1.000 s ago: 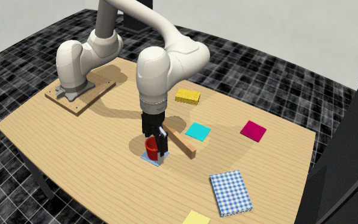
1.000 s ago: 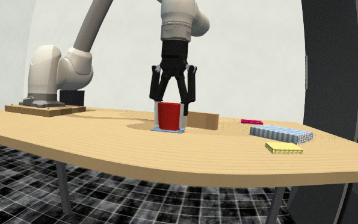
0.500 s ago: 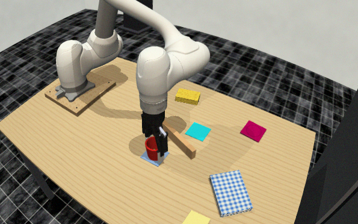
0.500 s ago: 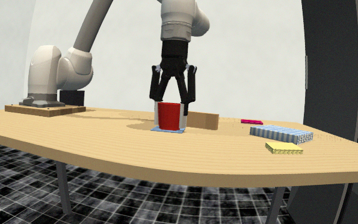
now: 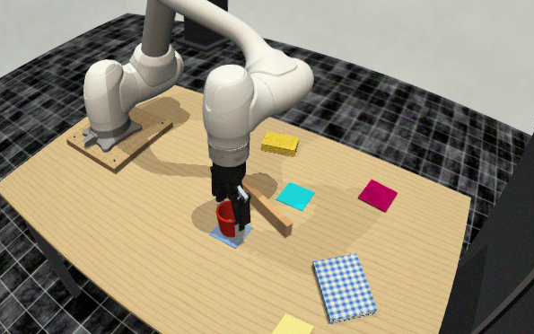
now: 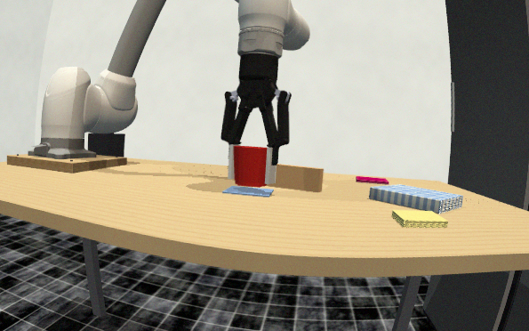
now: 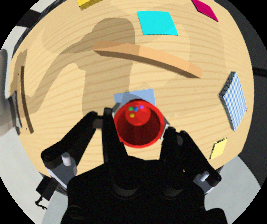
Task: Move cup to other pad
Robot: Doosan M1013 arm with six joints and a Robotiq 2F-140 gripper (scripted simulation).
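Wooden planking covers the counter (image 5: 105, 215), which stands on a dark tiled floor before a pale wall. At its middle the gripper (image 6: 252, 165) is clamped on the red cup (image 6: 250, 165), one finger pressed against each side of its wall. In the exterior view the cup appears raised just above the light blue pad (image 6: 248, 191); the magenta pad (image 5: 295, 196) lies to the right beyond the wooden rail (image 5: 268, 210). The cup is a plain, straight-sided red tumbler, open at the top, with several small coloured marbles (image 7: 136, 108) seen at its bottom. It is judged rigid and light, with smooth walls that could slip, so a hold at mid-height on opposite sides is favoured. Being loose, the marbles would be spilled by any tilt or jerk.
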